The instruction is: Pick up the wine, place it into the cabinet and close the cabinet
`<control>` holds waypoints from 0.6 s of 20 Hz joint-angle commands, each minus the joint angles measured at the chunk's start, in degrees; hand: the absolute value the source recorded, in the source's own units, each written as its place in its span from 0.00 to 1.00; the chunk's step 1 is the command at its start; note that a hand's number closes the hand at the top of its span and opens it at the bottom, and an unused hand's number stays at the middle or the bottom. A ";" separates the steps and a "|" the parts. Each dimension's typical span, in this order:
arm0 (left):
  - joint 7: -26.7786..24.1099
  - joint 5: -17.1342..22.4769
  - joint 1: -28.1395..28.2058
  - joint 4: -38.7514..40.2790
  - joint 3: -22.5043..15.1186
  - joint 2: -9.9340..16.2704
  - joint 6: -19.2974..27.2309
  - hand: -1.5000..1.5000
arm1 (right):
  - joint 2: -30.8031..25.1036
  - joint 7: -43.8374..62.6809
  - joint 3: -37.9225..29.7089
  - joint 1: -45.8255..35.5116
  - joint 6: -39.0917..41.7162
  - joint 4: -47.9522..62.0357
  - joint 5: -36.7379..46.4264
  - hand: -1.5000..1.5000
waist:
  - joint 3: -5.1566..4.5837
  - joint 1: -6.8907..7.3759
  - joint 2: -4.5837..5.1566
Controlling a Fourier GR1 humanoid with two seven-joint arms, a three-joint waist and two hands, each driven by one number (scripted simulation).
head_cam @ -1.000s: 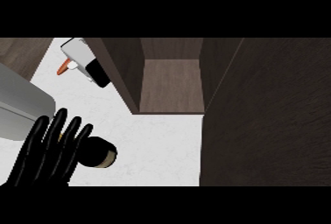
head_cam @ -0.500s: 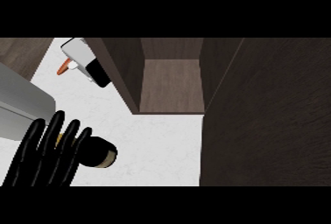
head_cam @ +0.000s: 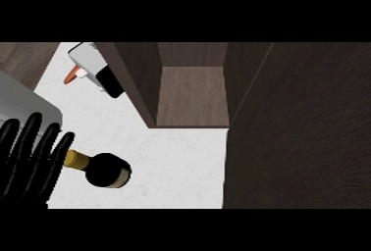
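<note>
1. One hand (head_cam: 33, 159) shows, at the lower left edge of the head view. By its place at the left it is the left hand. No second hand shows.
2. Its fingers (head_cam: 30, 135) are straight and spread, pointing up the view. They curl round nothing.
3. One wine bottle (head_cam: 101, 169) stands upright on the counter (head_cam: 181, 166), just right of the hand.
4. The bottle's gold neck (head_cam: 74, 158) points up and meets the outermost finger; whether the two really touch or only overlap in the view cannot be told.
5. The bottle's dark round body is on the side away from the hand, bare of the fingers.
6. One cabinet (head_cam: 192, 93) stands open at the upper middle. A brown shelf floor shows inside between two dark side walls.
7. One dark panel (head_cam: 301, 127) fills the right side from top to bottom, likely the cabinet's door swung open, though its hinge is not visible.
8. The wine is outside the cabinet, down and to the left of its opening, well apart from it.
9. One white and black object (head_cam: 98, 68) lies at the upper left, against the cabinet's left wall. One small orange piece (head_cam: 70, 78) sticks out at its left. What it is cannot be told.
10. One grey surface (head_cam: 22, 100) takes up the left edge above the hand.
</note>
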 commanded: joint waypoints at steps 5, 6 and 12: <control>3.35 7.14 0.95 -8.56 10.54 2.41 -2.28 0.00 | -0.03 5.93 -0.27 -2.26 -3.30 -7.61 -0.10 0.00 | -0.07 0.26 -0.08; 2.89 11.35 -1.05 -5.40 13.99 2.13 -3.16 0.00 | 0.39 3.80 -0.11 0.80 -2.01 -7.24 -0.64 0.00 | -0.06 -0.13 -0.01; 5.38 13.24 -1.18 -6.54 20.38 2.62 -4.66 0.00 | -0.21 1.79 -1.59 3.30 -0.21 -7.54 -2.58 0.00 | 0.00 -0.18 -0.14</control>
